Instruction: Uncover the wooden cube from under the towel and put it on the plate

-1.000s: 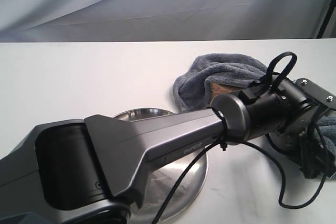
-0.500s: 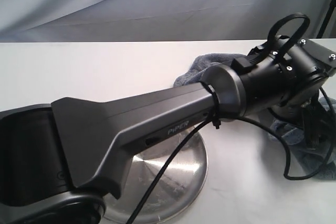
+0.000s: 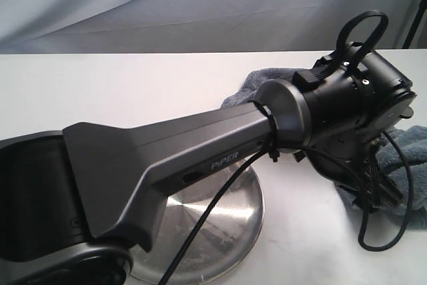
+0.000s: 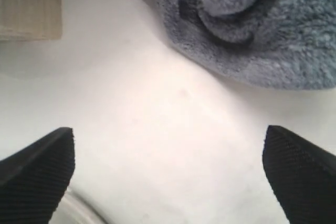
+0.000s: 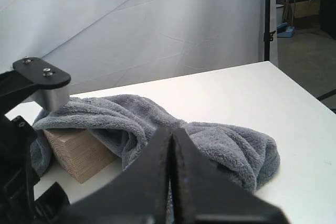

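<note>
Wooden cube (image 5: 79,153) half-hidden under towel (image 5: 210,145) — left gripper (image 4: 167,136) wide apart, empty, right gripper (image 5: 171,136) closed

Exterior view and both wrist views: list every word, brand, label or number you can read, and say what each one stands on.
"PiPER": light letters on the side of the grey link of the left arm, exterior view.
Left wrist view: no text to be read.
Right wrist view: no text to be read; the far items in the background are too small to show any.
</note>
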Tool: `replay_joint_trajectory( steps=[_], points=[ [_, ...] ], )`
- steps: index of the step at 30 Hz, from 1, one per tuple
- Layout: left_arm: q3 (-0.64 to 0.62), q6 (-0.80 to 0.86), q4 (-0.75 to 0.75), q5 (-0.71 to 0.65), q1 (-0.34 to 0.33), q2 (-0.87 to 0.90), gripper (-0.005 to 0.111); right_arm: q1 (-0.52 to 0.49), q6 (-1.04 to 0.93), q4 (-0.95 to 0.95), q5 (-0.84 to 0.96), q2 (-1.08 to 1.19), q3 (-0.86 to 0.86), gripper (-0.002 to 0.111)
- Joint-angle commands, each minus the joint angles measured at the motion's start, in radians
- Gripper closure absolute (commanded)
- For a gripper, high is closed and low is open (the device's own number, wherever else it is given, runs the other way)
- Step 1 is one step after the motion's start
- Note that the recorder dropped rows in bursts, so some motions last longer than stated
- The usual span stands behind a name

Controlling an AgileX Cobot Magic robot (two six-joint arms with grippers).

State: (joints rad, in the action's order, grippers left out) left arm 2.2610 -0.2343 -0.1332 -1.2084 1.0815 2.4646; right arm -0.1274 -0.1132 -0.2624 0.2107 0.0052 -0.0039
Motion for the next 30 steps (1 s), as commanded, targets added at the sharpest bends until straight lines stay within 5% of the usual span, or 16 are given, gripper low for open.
replay_joint_trajectory(
  steps=[1, 8, 22, 30],
  points=[
    [0.001, 0.034, 0.030, -0.013, -0.001, -0.015, 0.016, 0.001, -0.008, -0.004, -0.001, -0.005, 0.004, 0.108],
    [0.001, 0.002, 0.025, -0.013, -0.046, -0.022, 0.025, 0.001, -0.008, -0.004, -0.001, -0.005, 0.004, 0.108],
    [0.001, -0.219, 0.027, -0.013, -0.261, -0.066, 0.107, 0.001, -0.008, -0.004, -0.001, -0.005, 0.004, 0.108],
    [0.001, -0.121, 0.013, -0.013, -0.326, -0.068, 0.106, 0.001, -0.008, -0.004, -0.001, -0.005, 0.004, 0.108]
  ],
)
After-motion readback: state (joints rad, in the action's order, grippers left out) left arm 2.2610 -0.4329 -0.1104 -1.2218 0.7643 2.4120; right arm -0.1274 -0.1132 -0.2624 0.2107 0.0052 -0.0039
